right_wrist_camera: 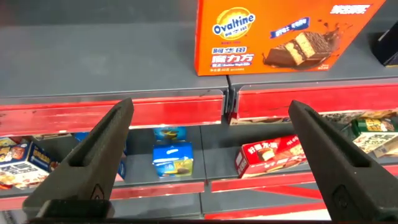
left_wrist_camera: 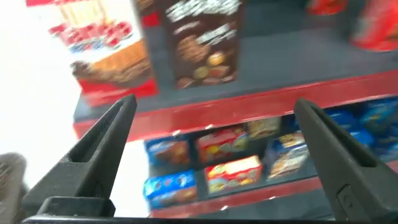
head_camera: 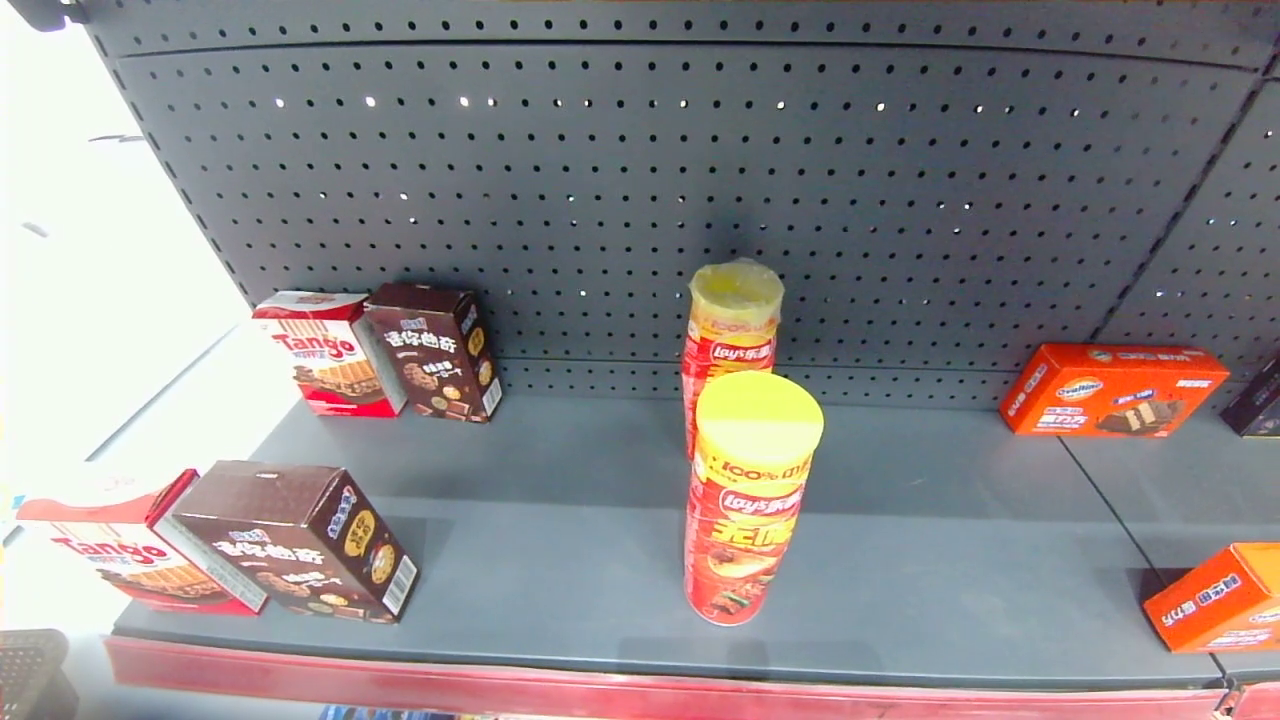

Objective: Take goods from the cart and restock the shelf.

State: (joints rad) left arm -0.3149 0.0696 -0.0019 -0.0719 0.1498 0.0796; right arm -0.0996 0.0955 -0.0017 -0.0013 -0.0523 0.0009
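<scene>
Two red chip cans with yellow lids stand mid-shelf, one at the front [head_camera: 750, 500] and one behind it [head_camera: 733, 320]. A wafer box [head_camera: 120, 555] and a brown cookie box [head_camera: 300, 540] lie at the front left. An orange cake box [head_camera: 1215, 595] sits at the front right. My left gripper [left_wrist_camera: 214, 102] is open and holds nothing, just before the shelf's red front strip [left_wrist_camera: 249, 112], below the wafer box [left_wrist_camera: 102, 53] and cookie box [left_wrist_camera: 199, 40]. My right gripper [right_wrist_camera: 211, 104] is open with nothing in it, facing the strip [right_wrist_camera: 168, 109] under the orange cake box [right_wrist_camera: 280, 34].
A second wafer box [head_camera: 325, 350] and cookie box [head_camera: 435, 350] stand at the back left, another orange box [head_camera: 1110, 390] at the back right. The grey shelf [head_camera: 560, 540] has free room either side of the cans. The lower shelf holds blue packs [right_wrist_camera: 174, 158] and a red box [right_wrist_camera: 267, 155]. A dark basket corner [head_camera: 30, 670] shows lower left.
</scene>
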